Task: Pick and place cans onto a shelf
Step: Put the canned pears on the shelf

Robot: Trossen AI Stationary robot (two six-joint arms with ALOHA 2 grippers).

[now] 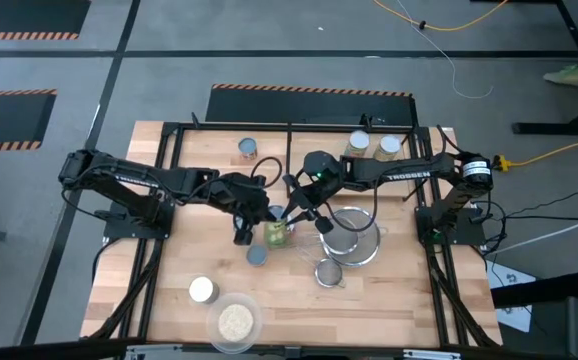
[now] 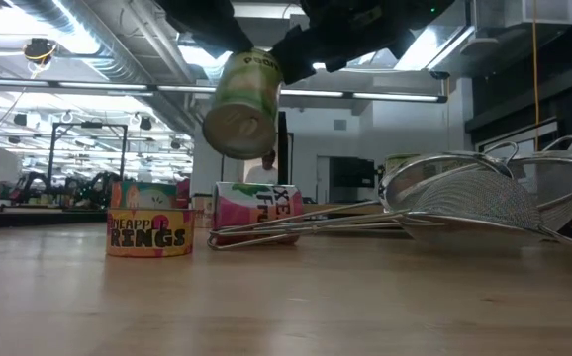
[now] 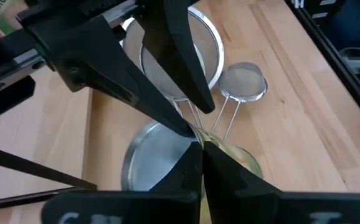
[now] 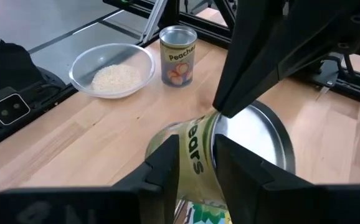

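A green-labelled pears can (image 1: 276, 234) hangs tilted above the table's middle (image 2: 244, 99). My right gripper (image 4: 195, 165) comes from the right and is part open at it. My left gripper (image 3: 202, 155) comes from the left and meets the same can at one end. A short silver-blue-topped can (image 1: 257, 256) stands on the table right below. A cream-topped peaches can (image 1: 202, 290) stands on its base nearer the front. Three cans (image 1: 248, 149) (image 1: 358, 143) (image 1: 389, 147) stand at the far side by the black-railed shelf (image 1: 329, 140). My left gripper has its nearly closed fingertips (image 3: 195, 163) at the rim of the can's end (image 3: 230, 155); the tips themselves hide the place of contact. The can is clear of the table. My right gripper has the can's labelled side (image 4: 195, 146) between its two fingers (image 4: 167, 163), lying across the can. The can is lifted clear and tilted, one end facing down toward the near side (image 2: 237, 129).
Two large wire strainers (image 1: 354, 235) and a small one (image 1: 329, 270) lie right of the held can. A clear dish of grains (image 1: 235, 322) sits at the front edge. Bare tabletop lies at the front right.
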